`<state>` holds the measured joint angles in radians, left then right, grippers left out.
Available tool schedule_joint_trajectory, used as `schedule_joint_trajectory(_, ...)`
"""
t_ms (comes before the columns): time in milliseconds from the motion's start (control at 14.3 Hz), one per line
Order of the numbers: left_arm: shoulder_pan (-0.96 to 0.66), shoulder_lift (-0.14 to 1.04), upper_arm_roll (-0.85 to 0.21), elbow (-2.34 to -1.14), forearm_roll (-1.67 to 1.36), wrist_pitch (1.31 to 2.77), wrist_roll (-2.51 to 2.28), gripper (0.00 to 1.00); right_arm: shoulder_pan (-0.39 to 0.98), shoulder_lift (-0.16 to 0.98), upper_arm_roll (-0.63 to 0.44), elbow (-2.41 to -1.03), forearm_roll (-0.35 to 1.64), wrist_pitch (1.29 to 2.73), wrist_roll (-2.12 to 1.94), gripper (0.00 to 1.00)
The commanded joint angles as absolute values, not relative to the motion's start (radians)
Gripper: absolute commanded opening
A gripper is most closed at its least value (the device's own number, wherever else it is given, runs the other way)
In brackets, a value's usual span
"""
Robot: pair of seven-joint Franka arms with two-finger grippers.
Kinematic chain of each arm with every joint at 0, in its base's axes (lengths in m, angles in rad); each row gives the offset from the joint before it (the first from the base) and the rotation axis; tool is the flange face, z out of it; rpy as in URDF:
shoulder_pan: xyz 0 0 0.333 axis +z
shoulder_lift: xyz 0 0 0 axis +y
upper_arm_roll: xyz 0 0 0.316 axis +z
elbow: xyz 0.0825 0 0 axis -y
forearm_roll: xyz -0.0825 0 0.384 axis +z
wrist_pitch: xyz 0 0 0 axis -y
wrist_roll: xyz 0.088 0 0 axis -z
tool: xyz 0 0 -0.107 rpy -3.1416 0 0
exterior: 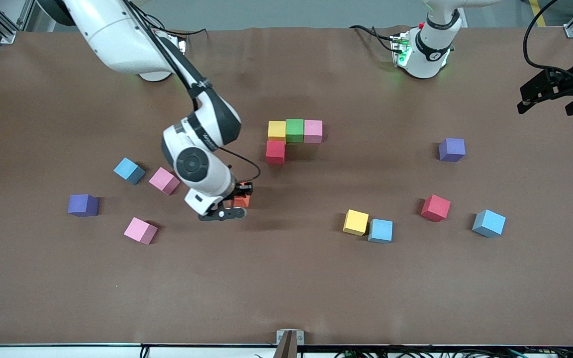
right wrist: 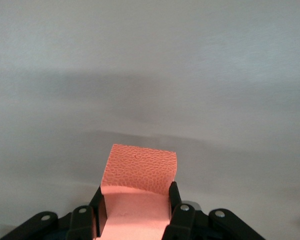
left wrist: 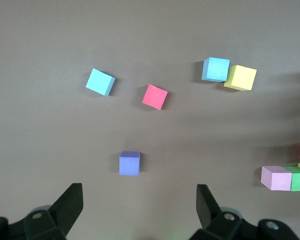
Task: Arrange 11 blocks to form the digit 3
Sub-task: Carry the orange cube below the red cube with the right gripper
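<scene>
Orange block (exterior: 242, 201), clenched tight between the fingers of the right gripper (exterior: 232, 201), low over bare table between a loose pink block (exterior: 163, 180) and the started digit 3 (exterior: 295, 130). So far only four blocks there, all touching: yellow block (exterior: 277, 130), green block (exterior: 295, 130) and another pink block (exterior: 313, 131) in a row, red block (exterior: 275, 151) tucked under the yellow one, on the side nearer the front camera. Left gripper (exterior: 547, 97) waiting up high over the left arm's end of the table, fingers spread wide, holding nothing. Might go wrong at the drop: coming in too low or a bit crooked could bump the red block and push the neat row apart. Could also land with a gap or turned a little, so not touching its neighbour. Looks soft and bends in at the pinch in the right wrist view (right wrist: 140, 175), so could spring or tip on letting go. Already lifted off the table, not resting on it. Mostly hidden by the wrist in the front view, only one corner peeking out. Right wrist view showing just the block and plain table, so no sight of the figure from there. Left wrist view cutting the figure off at the edge, with only the pink end block (left wrist: 276, 178) fully seen
</scene>
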<state>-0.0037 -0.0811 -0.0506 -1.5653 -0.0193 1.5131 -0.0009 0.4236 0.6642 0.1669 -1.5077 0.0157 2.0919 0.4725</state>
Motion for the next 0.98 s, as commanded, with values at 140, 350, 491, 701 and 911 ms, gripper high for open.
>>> schedule_joint_trajectory(140, 0.003, -0.083, -0.055, -1.559, -0.003, 1.519, 0.011, 1.0, 0.521, 0.765, 0.135, -1.373, 0.04, 2.046, 0.555, 0.37)
schedule_joint_trajectory(350, 0.009, -0.086, -0.052, -1.557, -0.006, 1.516, 0.02, 1.0, 0.563, 0.787, 0.135, -1.364, 0.04, 2.046, 0.615, 0.37)
schedule_joint_trajectory(491, 0.009, -0.087, -0.051, -1.555, -0.008, 1.516, 0.02, 1.0, 0.575, 0.787, 0.137, -1.365, 0.043, 2.045, 0.621, 0.37)
schedule_joint_trajectory(701, 0.009, -0.092, -0.049, -1.555, -0.015, 1.517, 0.014, 1.0, 0.583, 0.787, 0.137, -1.371, 0.049, 2.036, 0.638, 0.38)
schedule_joint_trajectory(911, 0.009, -0.092, -0.049, -1.555, -0.015, 1.517, 0.015, 1.0, 0.581, 0.787, 0.138, -1.374, 0.073, 2.0, 0.653, 0.38)
